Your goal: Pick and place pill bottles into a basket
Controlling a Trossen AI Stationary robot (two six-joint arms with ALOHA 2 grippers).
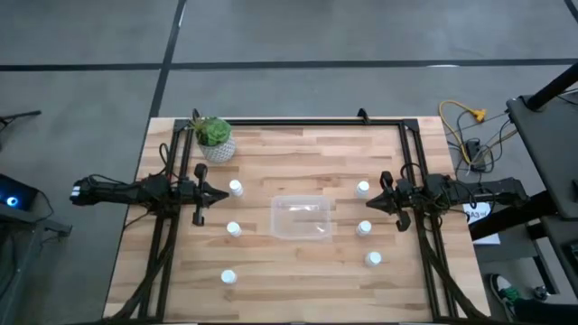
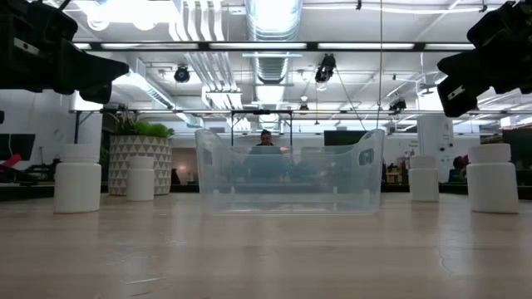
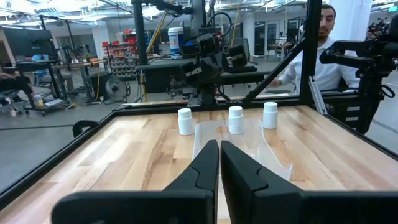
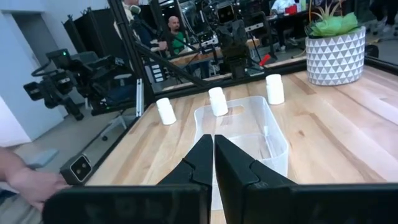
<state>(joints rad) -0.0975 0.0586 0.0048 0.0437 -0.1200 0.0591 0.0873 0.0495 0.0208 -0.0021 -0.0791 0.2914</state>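
Observation:
The clear basket [image 1: 301, 218] stands at the table's middle, with no bottle in it; it also shows in the low view [image 2: 289, 170]. Three white pill bottles stand upright to its left [image 1: 236, 188] [image 1: 233, 229] [image 1: 228, 277]. Three more stand to its right [image 1: 362, 189] [image 1: 364, 228] [image 1: 373, 259]. My left gripper [image 1: 223, 193] [image 3: 219, 144] is shut and empty. It hovers left of the basket, pointing at it. My right gripper [image 1: 369, 204] [image 4: 213, 138] is shut and empty. It hovers right of the basket, pointing at it.
A white patterned pot with a green plant [image 1: 215, 140] stands at the far left corner. A black frame [image 1: 289, 123] runs along the table's far edge and sides. People sit in the room beyond the table, and a hand [image 4: 25, 180] shows off the table.

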